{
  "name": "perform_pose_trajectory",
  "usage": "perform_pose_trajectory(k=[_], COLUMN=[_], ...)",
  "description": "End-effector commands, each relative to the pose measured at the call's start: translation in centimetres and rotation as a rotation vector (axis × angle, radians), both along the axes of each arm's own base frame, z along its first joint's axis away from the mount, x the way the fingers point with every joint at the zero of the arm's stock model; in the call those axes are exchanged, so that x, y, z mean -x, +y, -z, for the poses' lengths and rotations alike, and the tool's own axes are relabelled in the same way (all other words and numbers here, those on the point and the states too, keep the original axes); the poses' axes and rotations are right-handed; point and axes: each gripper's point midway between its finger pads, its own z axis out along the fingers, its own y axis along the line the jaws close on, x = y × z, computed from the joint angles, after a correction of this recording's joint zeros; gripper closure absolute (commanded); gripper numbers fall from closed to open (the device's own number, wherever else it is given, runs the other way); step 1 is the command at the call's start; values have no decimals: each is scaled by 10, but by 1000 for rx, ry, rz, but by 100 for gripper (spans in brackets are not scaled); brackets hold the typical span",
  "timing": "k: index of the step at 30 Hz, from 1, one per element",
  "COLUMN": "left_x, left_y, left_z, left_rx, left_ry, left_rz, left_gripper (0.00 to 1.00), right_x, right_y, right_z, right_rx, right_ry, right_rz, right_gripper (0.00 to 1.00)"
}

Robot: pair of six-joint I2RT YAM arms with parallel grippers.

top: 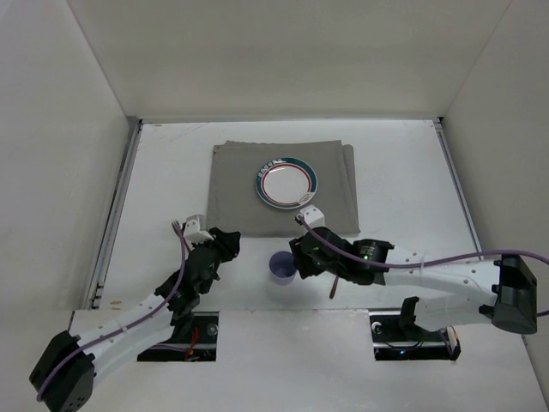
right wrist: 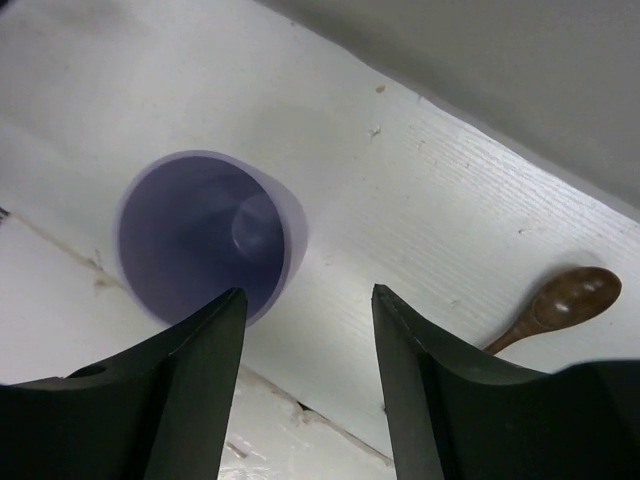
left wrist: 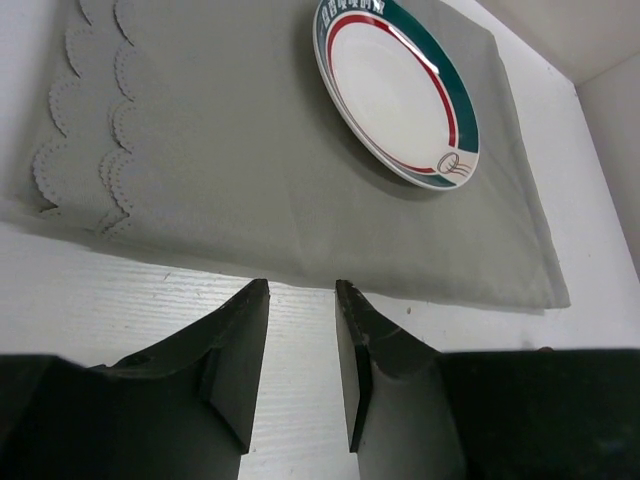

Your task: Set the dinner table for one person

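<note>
One dinner table (top: pixel 171 172) — white (matte), walled

We're in a robot lab booth, not a dining room: a bare white table (top: pixel 403 172) boxed in by plain white panels (top: pixel 283 51), left arm (top: pixel 163 296) and right arm (top: pixel 429 275) bolted at its near edge, purple cable (top: pixel 450 257) trailing, with placemat (top: pixel 236 189), plate (top: pixel 287 182) and cup (top: pixel 282 268) as props.

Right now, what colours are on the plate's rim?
The plate rim: green band, red ring; left wrist view.
</note>
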Motion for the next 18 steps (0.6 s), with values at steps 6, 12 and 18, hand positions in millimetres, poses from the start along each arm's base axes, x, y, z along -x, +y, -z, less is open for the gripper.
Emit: perform_pose_trajectory(k=[6, 12, 18], left_x=[-1, -1, -1], left_y=[3, 5, 5], left_z=[1, 2, 1], left_rx=[3, 4, 5], left_ry=[-27, -28, -28], left_rz=[-17, -23, -25], left_gripper=[68, 67, 65], right_x=[-3, -6, -16], right_y=[19, 34, 40], right_z=[-15, -2, 8], right_rx=[-21, 10, 36], right_ry=[-15, 1, -3], right_rz=[-41, -60, -29], right_gripper=[43, 46, 75])
